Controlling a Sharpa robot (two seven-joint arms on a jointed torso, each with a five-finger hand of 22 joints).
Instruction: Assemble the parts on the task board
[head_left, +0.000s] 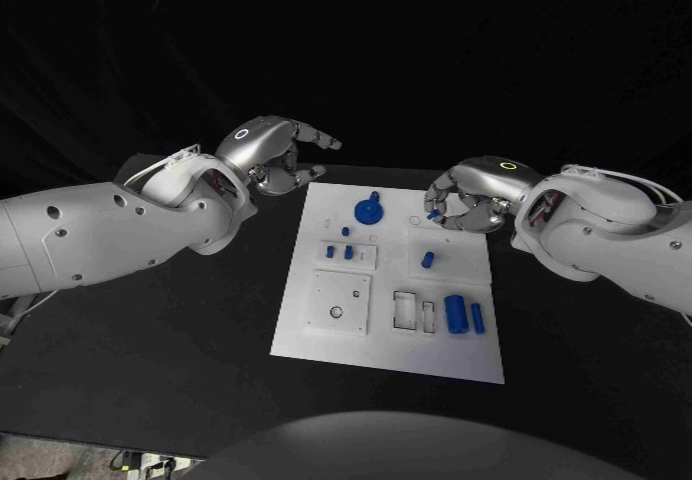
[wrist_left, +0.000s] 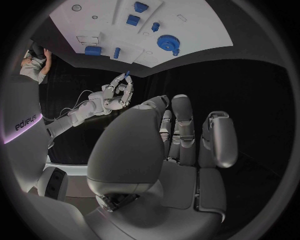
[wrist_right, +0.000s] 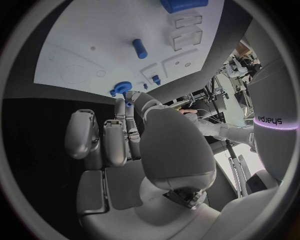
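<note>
The task board (head_left: 392, 330) is a white plate lying in the middle of the black table (head_left: 173, 360). Small blue parts sit on it.

A blue gear (head_left: 369, 211) with a little post lies near the far edge of the board, about in the middle of that edge. Closer in, toward the left edge, three small blue blocks (head_left: 342, 247) stand close together. A short blue peg (head_left: 428, 259) sits nearer the right edge. Near the right near corner, a fat blue cylinder (head_left: 456, 314) lies on its side, and a thin blue bar (head_left: 477, 318) lies just beside it, closer to the right edge.

The right hand (head_left: 464, 203) hangs over the far right corner of the board. It pinches a tiny blue part (head_left: 434, 213) between its fingertips. The left wrist view shows this too, with the little blue piece (wrist_left: 127, 73) sticking up from the fingers. The piece is up in the air and is not touching the board.

The left hand (head_left: 284, 153) is off the board, just past its far left corner, over the black table. It has nothing in it. In its own wrist view the fingers (wrist_left: 182, 131) lie long and a bit apart, so this hand is loose and holding nothing.
</note>
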